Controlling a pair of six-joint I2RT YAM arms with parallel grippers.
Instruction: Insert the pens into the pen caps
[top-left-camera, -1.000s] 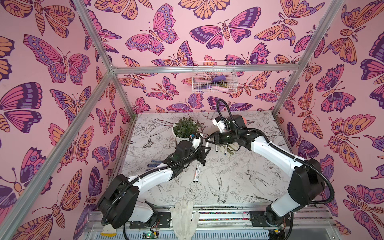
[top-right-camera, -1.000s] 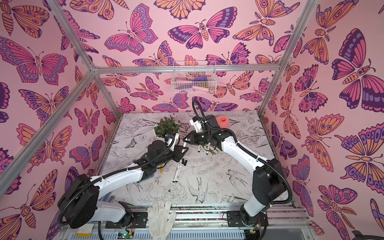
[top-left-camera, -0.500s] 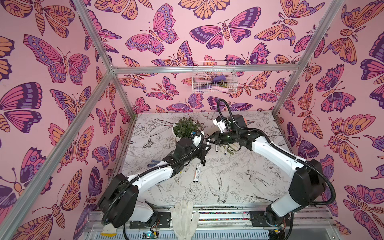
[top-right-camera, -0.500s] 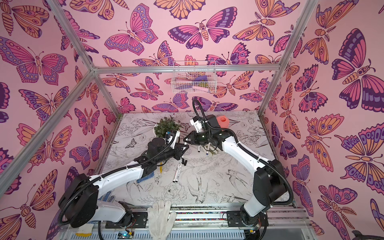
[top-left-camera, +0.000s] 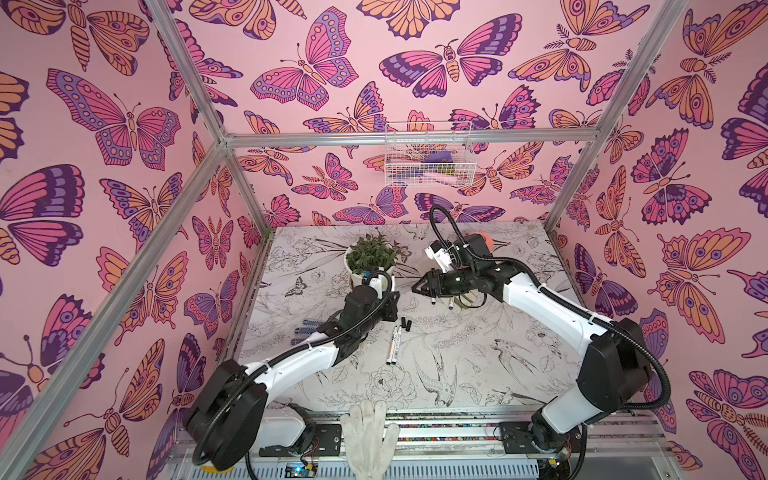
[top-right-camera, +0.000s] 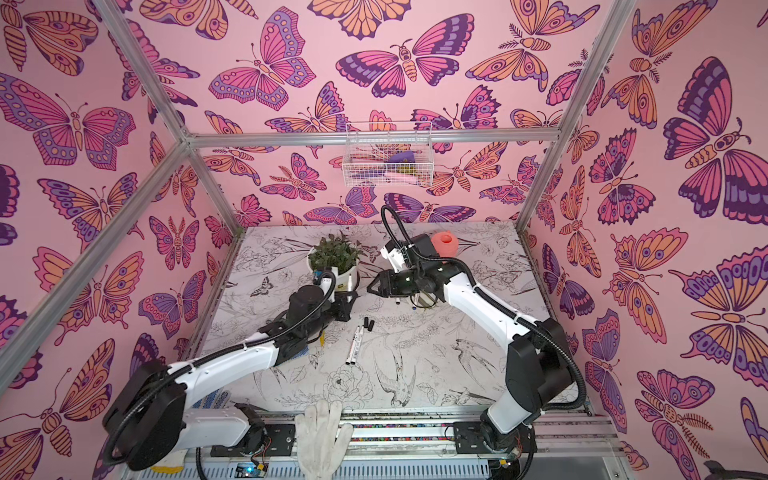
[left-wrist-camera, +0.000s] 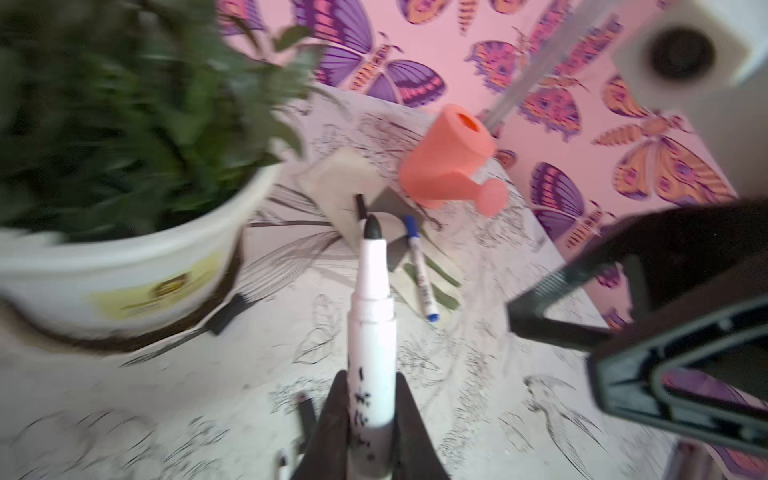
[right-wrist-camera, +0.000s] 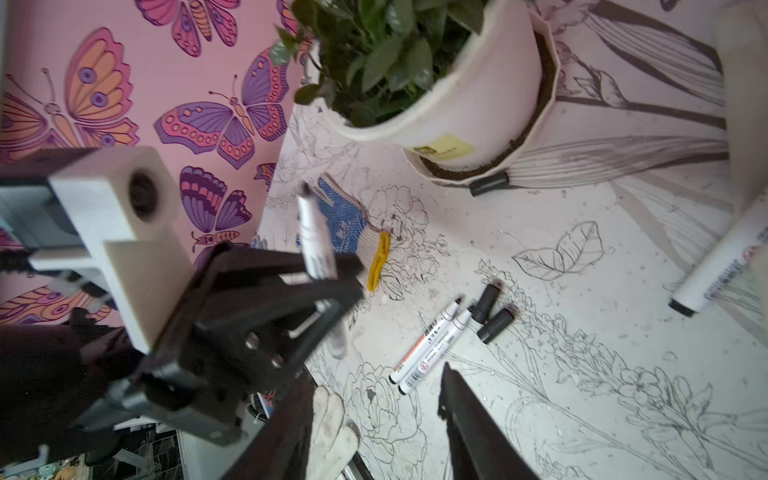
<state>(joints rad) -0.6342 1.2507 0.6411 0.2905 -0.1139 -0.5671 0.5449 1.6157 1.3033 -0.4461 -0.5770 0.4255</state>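
The left tool (left-wrist-camera: 368, 395) is clenched on a slim white-barrelled marker pen (left-wrist-camera: 371, 316). It grips the printed barrel low down, and the bare black tip pokes out in front, next to the white round plastic pot of green leaves (left-wrist-camera: 124, 266). Facing it, the right tool (top-left-camera: 417, 287) hangs above the flower-printed surface (top-left-camera: 478, 374) just beside the pot. Its two black fingers (right-wrist-camera: 469, 415) are spread apart with nothing between them, so it's released. Down near the middle of the surface, two more uncapped white pens (top-left-camera: 394, 345) lie side by side, touching. Two short black plastic caps (top-left-camera: 406, 323) sit just off their dark tips. A third black cap (right-wrist-camera: 488, 184) lies right against the foot of the pot. Under the right arm there's a thin white pen with blue ends (left-wrist-camera: 420, 270), lying near a coral plastic watering can (left-wrist-camera: 449, 162). A blue-dotted knit work glove (right-wrist-camera: 343, 218) lies over by the left arm, and a plain white knit glove (top-left-camera: 368, 432) hangs over the front edge of the surface
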